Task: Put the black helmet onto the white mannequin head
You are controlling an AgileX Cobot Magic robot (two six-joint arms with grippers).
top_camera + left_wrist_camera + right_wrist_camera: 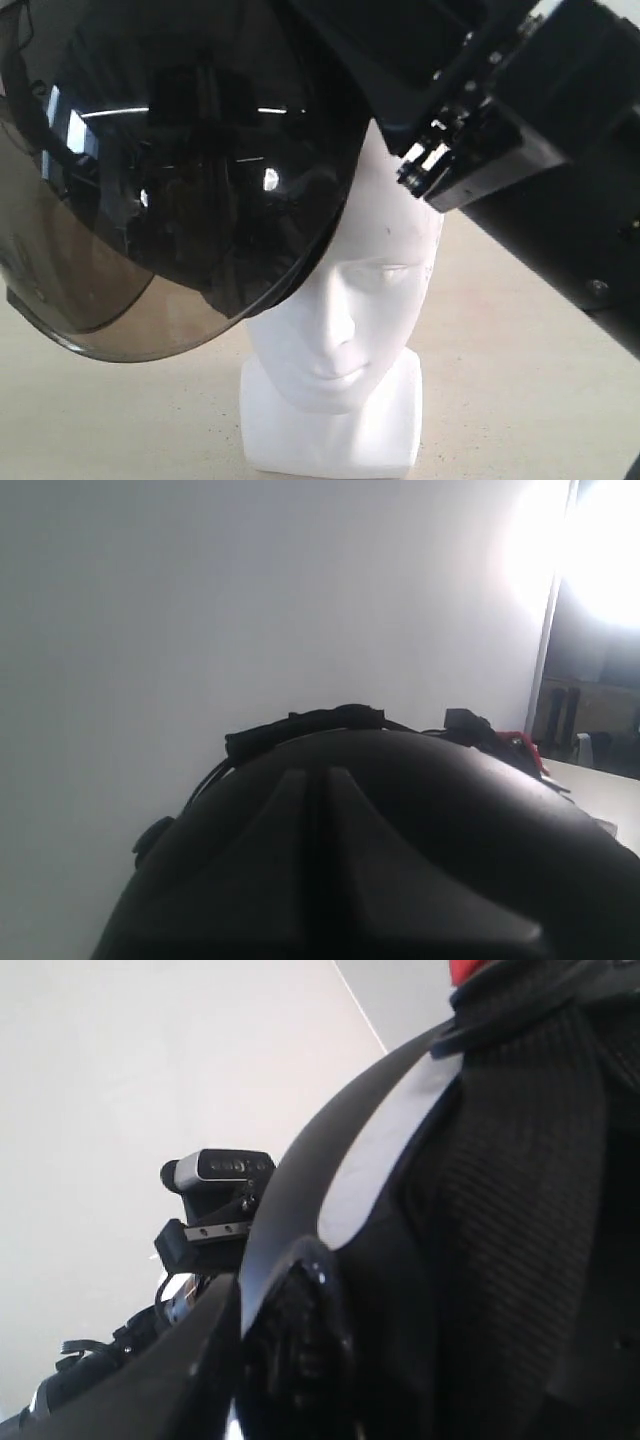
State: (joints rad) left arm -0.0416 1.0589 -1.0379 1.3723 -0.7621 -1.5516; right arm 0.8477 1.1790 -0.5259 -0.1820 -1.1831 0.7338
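Note:
The black helmet (pixel 200 150) hangs tilted over the top of the white mannequin head (pixel 340 330), and its smoky visor (pixel 120 300) covers the head's upper left side. The face below the brow stays in sight. My right gripper (pixel 425 165) comes in from the upper right at the helmet's edge. In the right wrist view the right gripper (pixel 250 1360) is shut on the helmet's rim (pixel 300 1190), beside the padded lining (pixel 500 1210) and a red buckle (pixel 470 970). The helmet shell (pixel 400 850) fills the lower part of the left wrist view behind the left fingers.
The head stands on a pale beige tabletop (pixel 520 380). My right arm's black body (pixel 570 180) fills the upper right of the exterior view. The left arm's camera (pixel 220 1170) shows beyond the helmet. A plain white wall (pixel 200 600) lies behind.

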